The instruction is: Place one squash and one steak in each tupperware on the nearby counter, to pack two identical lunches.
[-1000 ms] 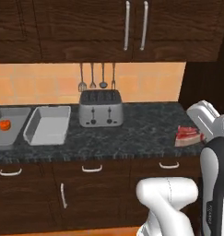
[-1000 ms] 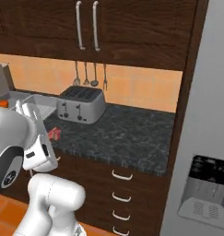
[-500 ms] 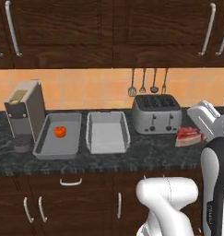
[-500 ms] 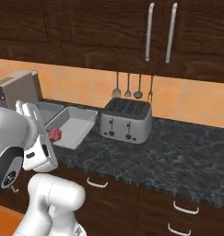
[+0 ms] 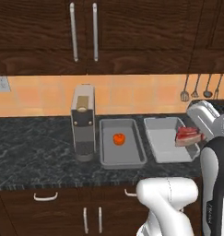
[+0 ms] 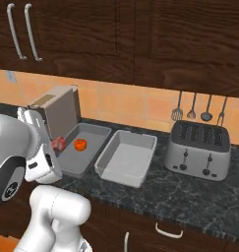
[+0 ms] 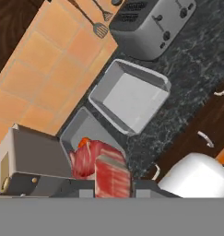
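One squash [image 7: 84, 142] half-hidden behind held steak [image 7: 102, 168]

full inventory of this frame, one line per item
tupperware: 2, light grey, side by side on counter; second empty
squash: 1, orange-red, in the tray nearer the coffee machine
steak: 1, red with white streaks, in the gripper
coffee machine: 1, silver-grey, beside the trays
toaster: 1, silver, on counter
utensils: 4, dark, hanging on orange wall
gripper: 1, shut on steak
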Motion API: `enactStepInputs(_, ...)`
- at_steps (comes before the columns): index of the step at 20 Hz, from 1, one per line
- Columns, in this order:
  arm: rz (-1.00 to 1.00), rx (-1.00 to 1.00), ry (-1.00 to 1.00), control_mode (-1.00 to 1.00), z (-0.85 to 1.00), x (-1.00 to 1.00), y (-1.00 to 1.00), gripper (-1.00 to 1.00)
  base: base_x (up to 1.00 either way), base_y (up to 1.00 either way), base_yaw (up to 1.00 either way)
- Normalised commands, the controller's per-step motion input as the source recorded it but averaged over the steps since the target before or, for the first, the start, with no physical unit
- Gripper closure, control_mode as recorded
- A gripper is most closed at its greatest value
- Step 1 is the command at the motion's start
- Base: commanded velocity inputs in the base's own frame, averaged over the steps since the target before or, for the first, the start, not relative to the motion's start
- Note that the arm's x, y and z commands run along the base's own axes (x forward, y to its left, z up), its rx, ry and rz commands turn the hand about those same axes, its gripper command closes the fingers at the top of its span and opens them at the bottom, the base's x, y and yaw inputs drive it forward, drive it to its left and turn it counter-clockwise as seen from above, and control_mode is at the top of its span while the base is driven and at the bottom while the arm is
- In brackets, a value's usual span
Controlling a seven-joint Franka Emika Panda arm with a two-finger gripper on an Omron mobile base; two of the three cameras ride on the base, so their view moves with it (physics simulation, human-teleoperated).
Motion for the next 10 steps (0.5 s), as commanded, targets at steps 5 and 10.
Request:
enactStepInputs(5, 0.00, -0.01, 0.03, -1.00, -0.14, 0.14, 0.18, 1.00, 0.41, 0.80, 0.00)
enactStepInputs(10, 0.09, 0.01, 0.15, -1.00, -0.60, 0.64, -0.11, 1.00, 0.00, 0.00, 0.00)
